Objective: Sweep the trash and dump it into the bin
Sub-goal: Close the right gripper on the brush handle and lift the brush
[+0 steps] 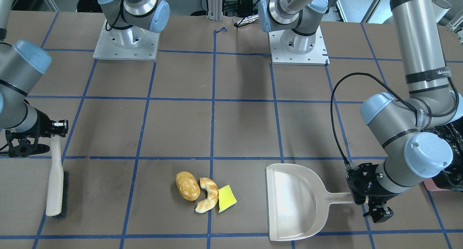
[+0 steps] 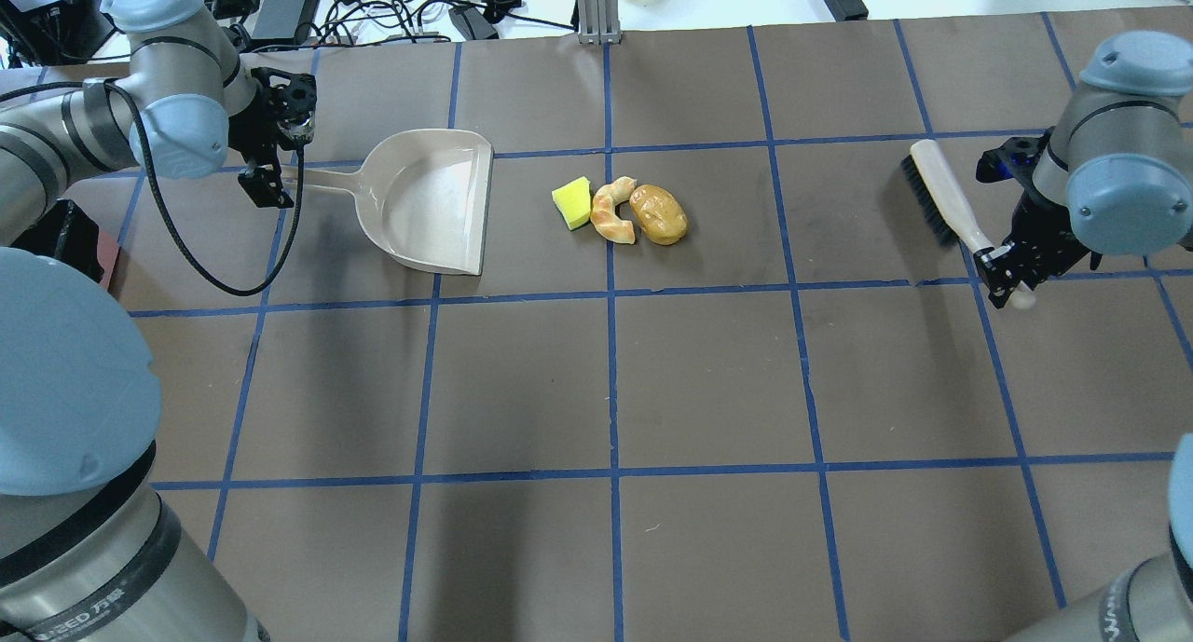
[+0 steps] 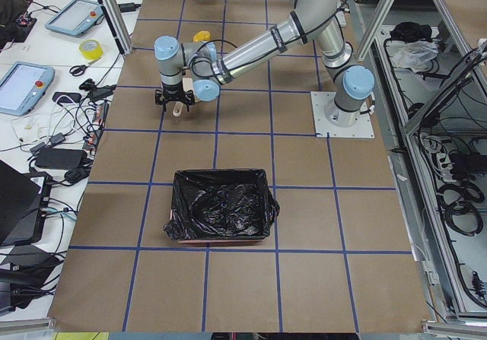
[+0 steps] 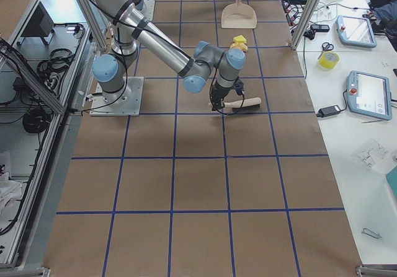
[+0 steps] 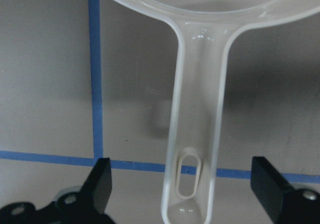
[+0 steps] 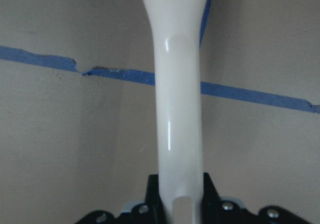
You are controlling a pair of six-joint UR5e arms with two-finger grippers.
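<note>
Brown, blue-gridded worktop (image 2: 708, 381): left tool (image 5: 181, 166) spread wide astride the handle of the beige plastic dustpan (image 2: 429, 204), upper left; right tool (image 2: 1002, 274) clamped on the white-handled brush (image 2: 937, 190).

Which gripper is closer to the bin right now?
Left. The left gripper straddles the handle of the dustpan, with the bin just beyond it at that end of the table. The right gripper, shut on the brush, is at the opposite end.

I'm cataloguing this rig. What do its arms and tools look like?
The left arm and right arm: silver tubes, pale blue joint caps. The left tool and right tool: black, two-fingered. A black cable loops beside the left arm.
</note>
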